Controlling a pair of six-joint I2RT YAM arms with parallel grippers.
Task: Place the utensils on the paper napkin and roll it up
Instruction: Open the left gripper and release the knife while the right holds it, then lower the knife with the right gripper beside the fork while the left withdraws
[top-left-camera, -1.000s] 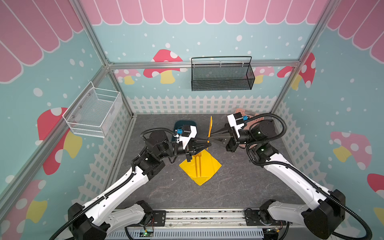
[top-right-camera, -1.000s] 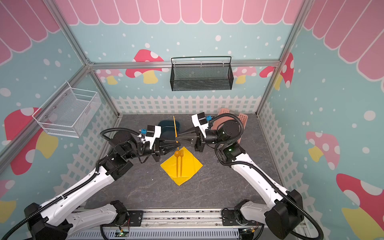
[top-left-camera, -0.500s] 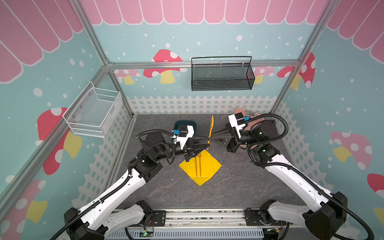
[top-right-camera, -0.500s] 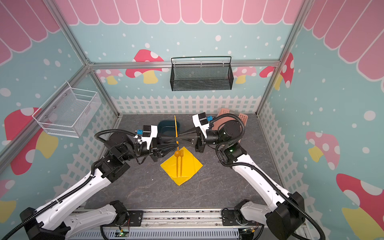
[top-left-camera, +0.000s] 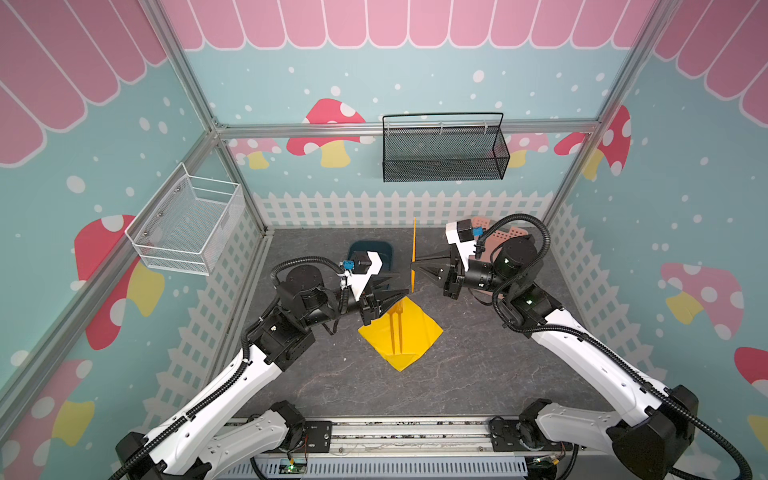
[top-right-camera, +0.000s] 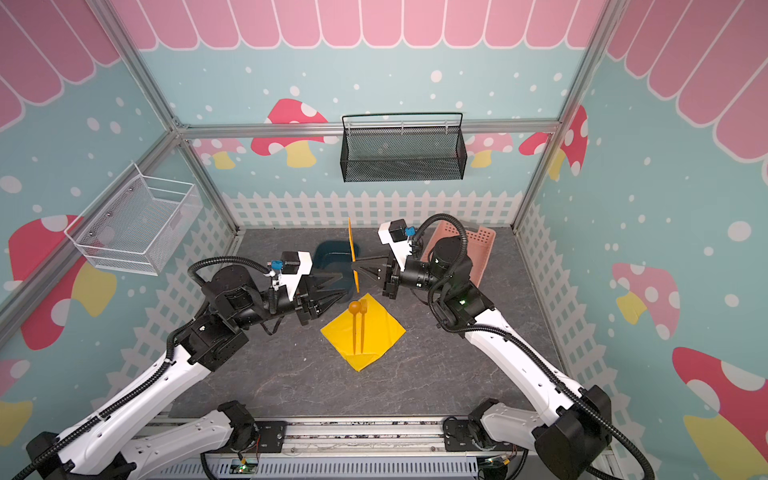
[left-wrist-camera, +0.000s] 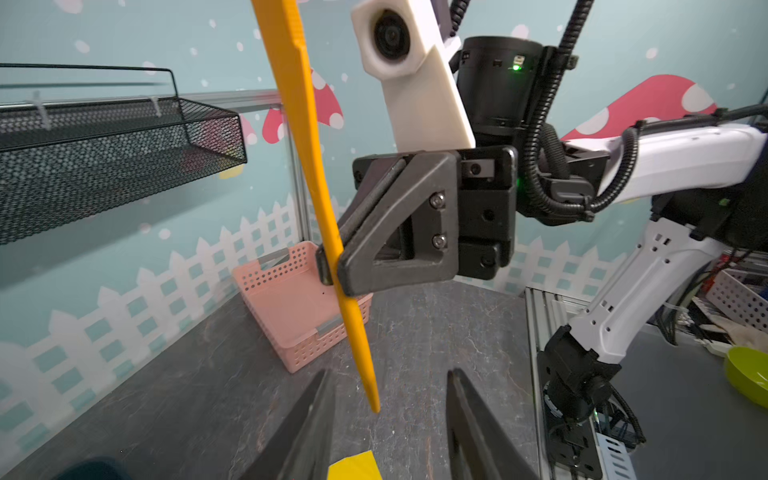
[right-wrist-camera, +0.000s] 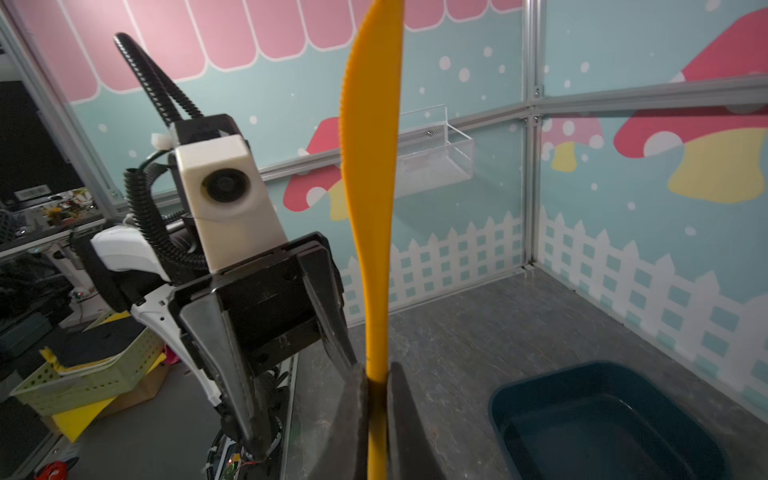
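teal mushroom-print walls (top-left-camera: 415, 75), pink scalloped trim (top-left-camera: 374, 20), white picket border (top-left-camera: 395, 208) — dark stone-look floor (top-left-camera: 478, 374)

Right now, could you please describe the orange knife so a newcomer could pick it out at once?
Find the yellow paper napkin lying in the middle of the dark table, then look by its far corner. There the right gripper pinches the knife upright in the air, unlike the spoon and fork, which lie flat on the napkin.

Orange knife (right-wrist-camera: 370, 208) upright in right hand (right-wrist-camera: 377, 376), dark blue tub (right-wrist-camera: 602, 424) beside
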